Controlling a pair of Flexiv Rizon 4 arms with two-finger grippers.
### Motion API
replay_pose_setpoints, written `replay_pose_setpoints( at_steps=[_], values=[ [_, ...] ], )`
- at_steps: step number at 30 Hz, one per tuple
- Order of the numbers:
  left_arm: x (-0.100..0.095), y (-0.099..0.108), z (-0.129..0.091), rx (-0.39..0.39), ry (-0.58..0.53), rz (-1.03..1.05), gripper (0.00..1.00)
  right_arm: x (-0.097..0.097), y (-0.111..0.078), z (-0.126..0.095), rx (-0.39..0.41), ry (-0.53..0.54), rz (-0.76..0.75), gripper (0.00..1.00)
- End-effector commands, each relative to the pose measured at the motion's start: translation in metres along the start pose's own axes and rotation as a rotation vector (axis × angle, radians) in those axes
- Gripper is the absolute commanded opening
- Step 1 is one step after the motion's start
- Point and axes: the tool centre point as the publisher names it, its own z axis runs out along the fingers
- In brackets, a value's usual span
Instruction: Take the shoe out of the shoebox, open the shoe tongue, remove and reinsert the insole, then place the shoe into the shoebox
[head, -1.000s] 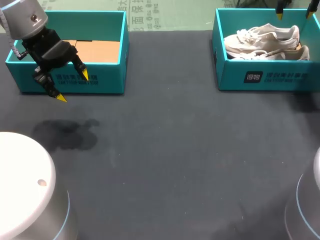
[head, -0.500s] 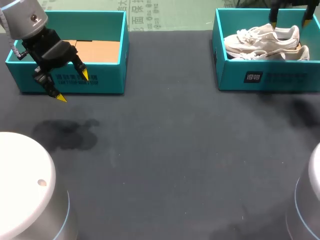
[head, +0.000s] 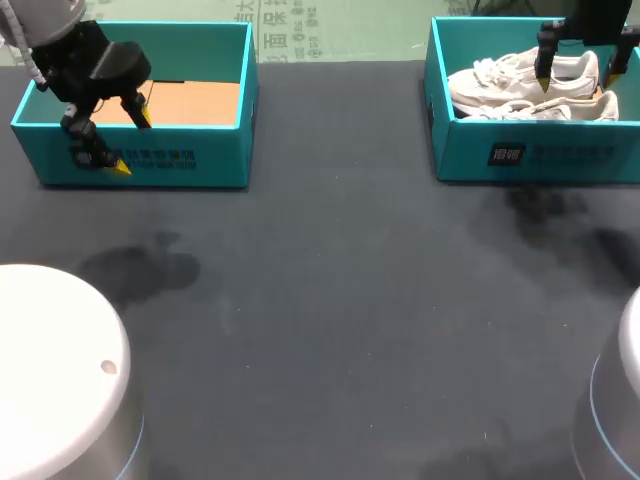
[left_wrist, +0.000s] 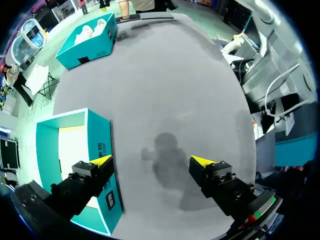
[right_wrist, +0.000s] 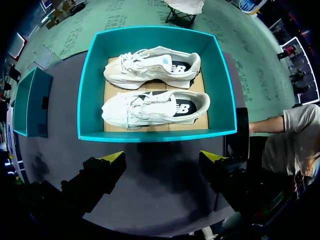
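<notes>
Two white sneakers lie side by side in the teal shoebox (head: 530, 152) at the table's far right: one shoe (head: 522, 70) at the back, the other shoe (head: 540, 108) at the front. My right gripper (head: 575, 80) hangs open above them, holding nothing. In the right wrist view, both shoes (right_wrist: 152, 62) (right_wrist: 155, 107) lie on the shoebox's (right_wrist: 155, 135) cardboard floor, ahead of the open right gripper (right_wrist: 163, 156). My left gripper (head: 132, 142) is open and empty over the front wall of a second teal box (head: 190, 160) at the far left.
The second box holds only a brown cardboard floor (head: 195, 100). In the left wrist view this box (left_wrist: 102, 142) sits beside one finger of the left gripper (left_wrist: 151, 161), with dark tabletop (left_wrist: 165, 90) beyond. Dark table (head: 330, 300) lies between the boxes.
The right gripper has moved level from the far edge to above the shoes. The left gripper has risen a little and turned by the empty box. Both stay open.
</notes>
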Motion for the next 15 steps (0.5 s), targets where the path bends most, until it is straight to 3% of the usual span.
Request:
replay_pose_setpoints(
  at_steps=[1,11,15],
  values=[
    [-0.004,-0.002,0.0,-0.265,-0.069,-0.83,1.0,0.001,-0.022,0.0,-0.073,0.006,0.0,1.0],
    [-0.004,-0.002,0.0,-0.265,-0.069,-0.83,1.0,0.017,-0.048,-0.004,-0.071,0.009,-0.011,1.0],
    [-0.016,-0.001,-0.007,-0.257,0.021,-1.071,1.0,0.023,-0.054,-0.007,-0.078,0.014,0.001,1.0]
  ],
)
